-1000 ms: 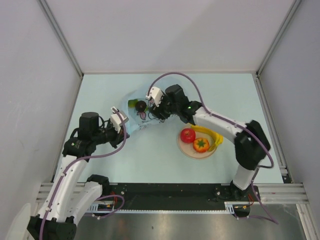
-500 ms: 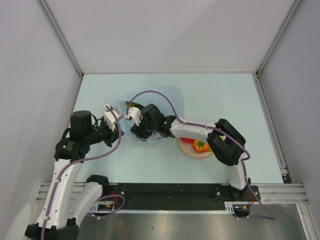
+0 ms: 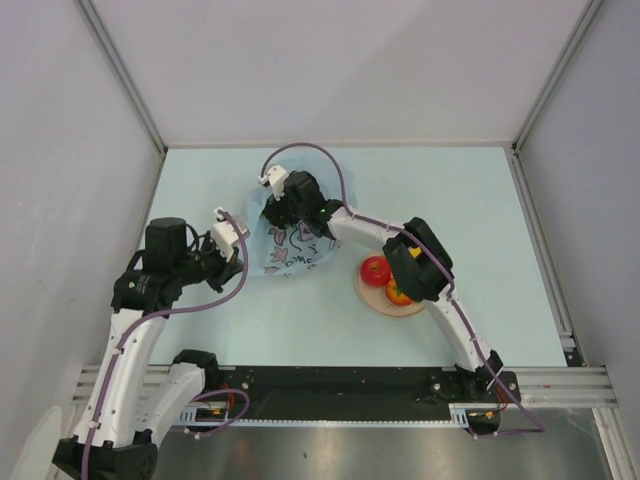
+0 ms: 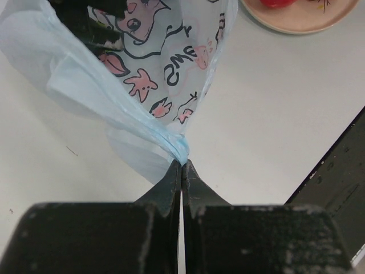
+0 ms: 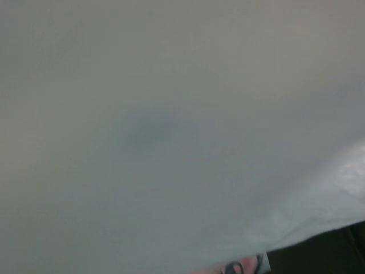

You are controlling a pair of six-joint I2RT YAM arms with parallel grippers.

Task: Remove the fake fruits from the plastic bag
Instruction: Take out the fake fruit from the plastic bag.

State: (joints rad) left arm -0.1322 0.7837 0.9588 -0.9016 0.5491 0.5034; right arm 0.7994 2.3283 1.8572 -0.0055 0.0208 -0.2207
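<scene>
1. table (image 3: 450, 200): pale blue-green top that carries every item listed below.
2. right arm (image 3: 425, 265): reaches from the near right across the plate toward the far edge of the bag.
3. plastic bag (image 3: 292, 248): crinkled translucent light-blue film with a white panel of pink-and-black cartoon prints. It lies left of centre on the table, between the two hands and just left of the plate. Its contents cannot be made out.
4. plate (image 3: 372, 302): round and beige, on the table right of the bag, partly under the right arm.
5. left hand (image 4: 181, 165): closed, with both fingers pressed together on a gathered blue edge at the bag's near left side. The film fans away from the tips.
6. right hand (image 3: 276, 210): at the bag's far edge, wide open. Its wrist view is filled with blurred pale film.
7. red apple (image 3: 376, 270): out of the bag, on the plate's far left part.
8. orange fruit (image 3: 399, 294): on the plate, just beside the apple, partly hidden by the arm.
</scene>
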